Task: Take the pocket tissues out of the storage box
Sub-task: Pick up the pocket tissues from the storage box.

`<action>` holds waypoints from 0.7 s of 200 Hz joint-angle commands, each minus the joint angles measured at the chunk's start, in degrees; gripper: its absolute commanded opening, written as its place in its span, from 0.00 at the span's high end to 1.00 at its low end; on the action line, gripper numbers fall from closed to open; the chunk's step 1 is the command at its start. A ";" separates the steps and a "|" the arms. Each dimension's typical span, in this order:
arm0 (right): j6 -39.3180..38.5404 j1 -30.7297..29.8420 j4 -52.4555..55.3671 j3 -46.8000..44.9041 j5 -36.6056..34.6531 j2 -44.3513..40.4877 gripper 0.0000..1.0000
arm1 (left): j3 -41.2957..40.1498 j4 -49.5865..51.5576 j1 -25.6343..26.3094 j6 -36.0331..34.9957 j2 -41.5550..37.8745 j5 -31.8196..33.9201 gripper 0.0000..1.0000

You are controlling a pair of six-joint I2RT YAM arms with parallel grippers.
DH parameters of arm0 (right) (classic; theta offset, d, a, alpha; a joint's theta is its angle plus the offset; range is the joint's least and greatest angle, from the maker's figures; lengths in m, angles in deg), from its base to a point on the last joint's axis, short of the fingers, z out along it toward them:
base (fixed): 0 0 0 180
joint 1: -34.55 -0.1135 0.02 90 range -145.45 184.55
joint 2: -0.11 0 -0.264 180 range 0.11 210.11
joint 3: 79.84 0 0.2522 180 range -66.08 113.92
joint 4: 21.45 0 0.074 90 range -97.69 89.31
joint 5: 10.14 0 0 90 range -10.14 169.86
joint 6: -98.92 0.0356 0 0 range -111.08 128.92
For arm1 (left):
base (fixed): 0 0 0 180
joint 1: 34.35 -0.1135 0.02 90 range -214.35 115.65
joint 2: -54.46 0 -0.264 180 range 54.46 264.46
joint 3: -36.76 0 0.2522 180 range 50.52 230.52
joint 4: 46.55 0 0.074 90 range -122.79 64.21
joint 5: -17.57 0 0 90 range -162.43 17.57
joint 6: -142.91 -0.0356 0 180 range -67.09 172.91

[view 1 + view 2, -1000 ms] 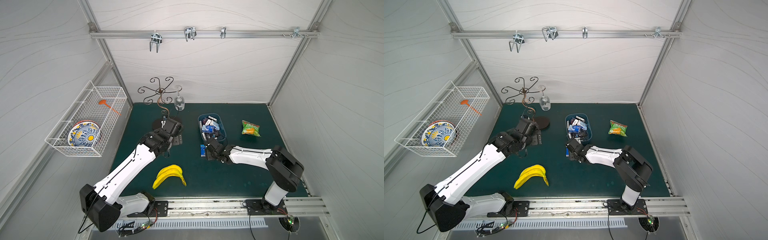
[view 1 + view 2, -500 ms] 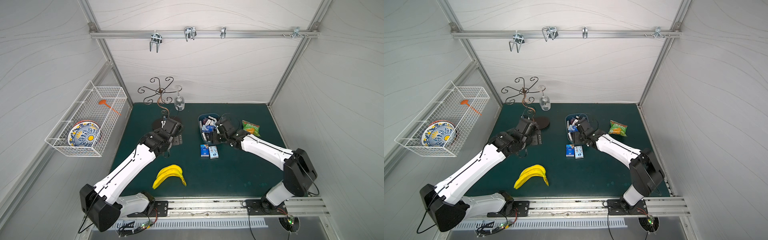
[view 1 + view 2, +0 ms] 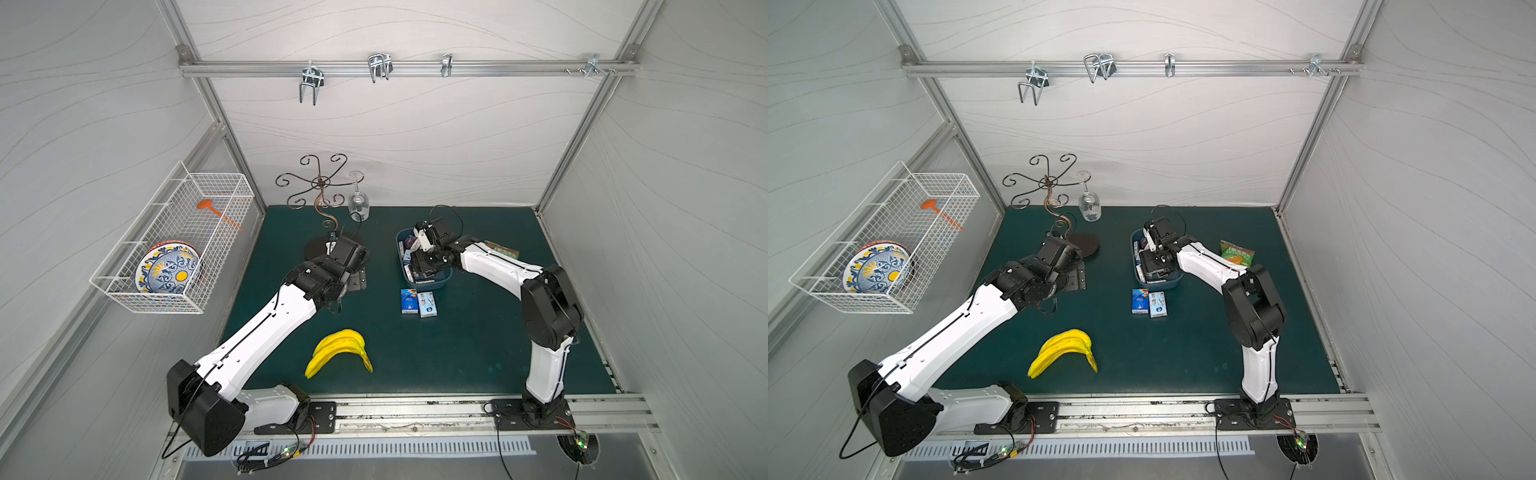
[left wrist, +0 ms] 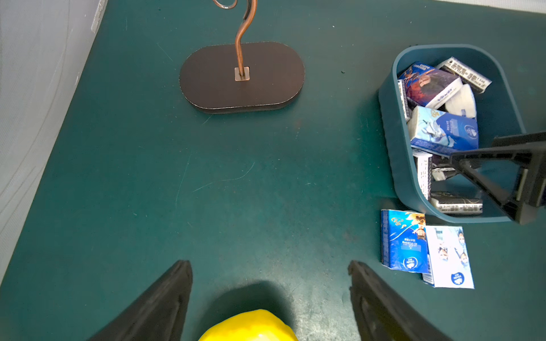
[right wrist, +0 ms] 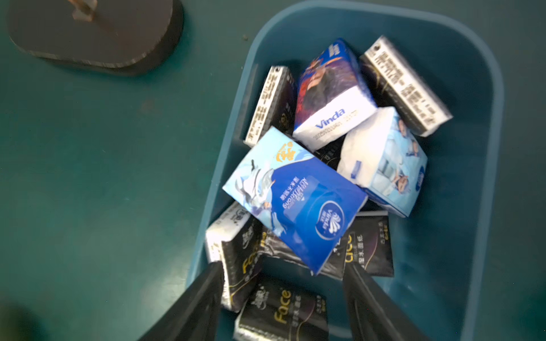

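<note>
The blue-grey storage box (image 3: 432, 286) (image 3: 1163, 284) (image 4: 393, 141) (image 5: 472, 147) stands on the green mat and holds several pocket tissues. Among them a blue-and-white packet (image 5: 295, 200) lies on top of black "Face" packets (image 5: 283, 313). Two more pocket tissues (image 3: 409, 301) (image 3: 428, 304) (image 4: 403, 240) lie side by side on the mat just in front of the box. My right gripper (image 5: 283, 268) (image 3: 424, 264) is open over the middle of the box, its fingers above the packets, gripping nothing. Over bare mat to the left, my left gripper (image 4: 269, 264) is open and empty.
A yellow banana bunch (image 3: 338, 351) lies near the front of the mat. The glass stand's dark oval base (image 4: 242, 76) and a hanging wine glass (image 3: 358, 203) are at the back left. A green-orange snack bag (image 3: 1236, 253) lies right of the box. A wire basket (image 3: 174, 245) hangs on the left wall.
My right gripper left the mat in front of the box, where a second packet now lies, and moved back over the box. The left arm stayed still.
</note>
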 commanded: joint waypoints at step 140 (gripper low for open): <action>-36.98 -1.77 -7.99 0.81 -9.84 7.72 0.39 | 4.26 0.49 -0.56 -3.44 -0.02 3.00 0.12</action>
